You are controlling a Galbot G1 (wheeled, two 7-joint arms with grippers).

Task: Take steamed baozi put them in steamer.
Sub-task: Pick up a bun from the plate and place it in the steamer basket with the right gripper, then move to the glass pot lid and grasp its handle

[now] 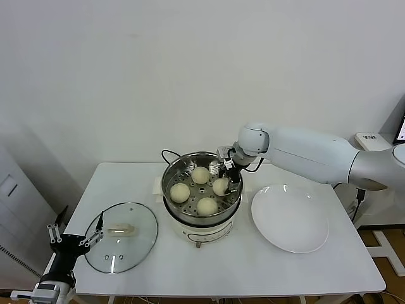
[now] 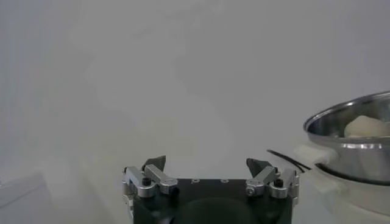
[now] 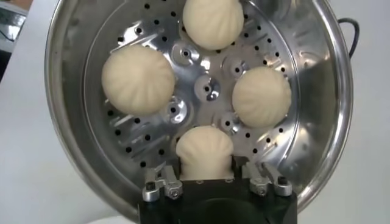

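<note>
**Fourth baozi down, right gripper parted around it**

While the right gripper (image 3: 207, 173) hangs just inside the steamer (image 1: 169, 172) at its 3 o'clock rim, its jaws stand apart on either side of the nearest steamed baozi (image 3: 205, 152), which sits on the perforated floor directly between and just ahead of them. The fingers look spread rather than pinching, so I judge the bun released. That bun is round, with no long axis to mind; the move ahead turns on lifting straight up and back toward 3 o'clock, so neither finger drags the dough.

Outward from there, three more baozi lie in the basket: one at 12 o'clock (image 1: 200, 175), one at 9 o'clock (image 1: 180, 192), one at 6 o'clock (image 1: 207, 206), all apart from each other. All four appear to be in the steamer, so the task looks nearly finished. The steel wall behind the gripper is the only thing in its way.

Beyond the rim, a white plate (image 1: 290, 218) lies on the desk (image 1: 240, 266) at 4 o'clock, and a glass lid (image 1: 123, 236) rests at 8 o'clock. The left gripper (image 1: 74, 239), jaws wide and holding nothing, waits near the lid's far edge, well apart from the steamer.
</note>
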